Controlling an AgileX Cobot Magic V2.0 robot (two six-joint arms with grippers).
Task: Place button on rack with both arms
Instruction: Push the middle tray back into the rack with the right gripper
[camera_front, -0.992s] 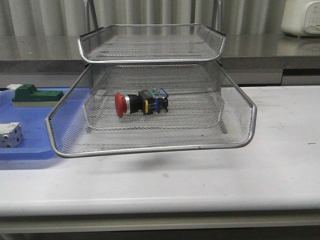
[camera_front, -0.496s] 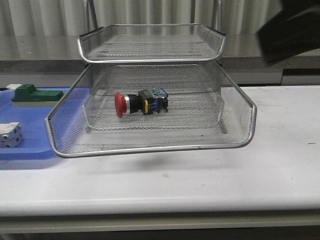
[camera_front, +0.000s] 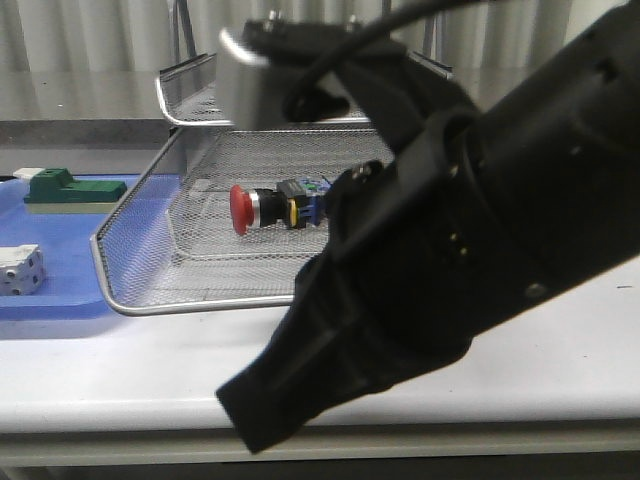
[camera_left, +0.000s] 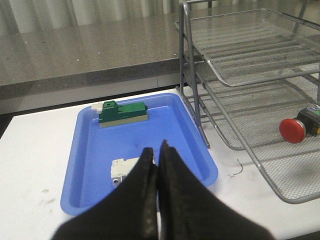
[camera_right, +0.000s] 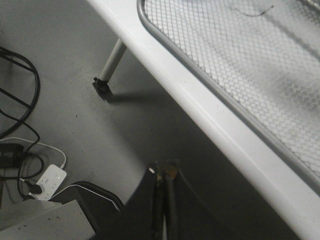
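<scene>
white bench (camera_front: 560, 340) carries everything, with a grey counter and pale corrugated wall behind it. front view: the rack (camera_front: 190, 95) stands at the back middle, its middle tray (camera_front: 140, 270) slid forward toward the camera. the button (camera_front: 270, 207) lies on its side on the mesh floor of that pulled-out tray, red head toward the robot's left, black-blue-yellow body toward the right. a bulky black arm (camera_front: 480, 240) with a grey metal wrist section (camera_front: 245, 85) and a black cable fills the right and centre of the view, covering most of the rack's right side; it is blurred. blue plastic tray (camera_front: 60, 250) sits on the bench just left of the rack, holding a green block (camera_front: 70, 190) toward the back and a white block (camera_front: 20, 268) nearer the front. left wrist view: left end effector (camera_left: 156, 152) has its fingers pressed together, holding nothing, above the blue tray with the white block (camera_left: 122, 170) just beside the fingertips; the button's red head (camera_left: 292, 130) shows on the rack's mesh tray at the frame edge. right wrist view: right end effector (camera_right: 163, 175) also has fingers together, nothing between them, out past the bench edge (camera_right: 200, 107) over the floor, where a bench leg (camera_right: 111, 65), black cables (camera_right: 20, 95) and a white power strip (camera_right: 45, 180) are visible.
</scene>
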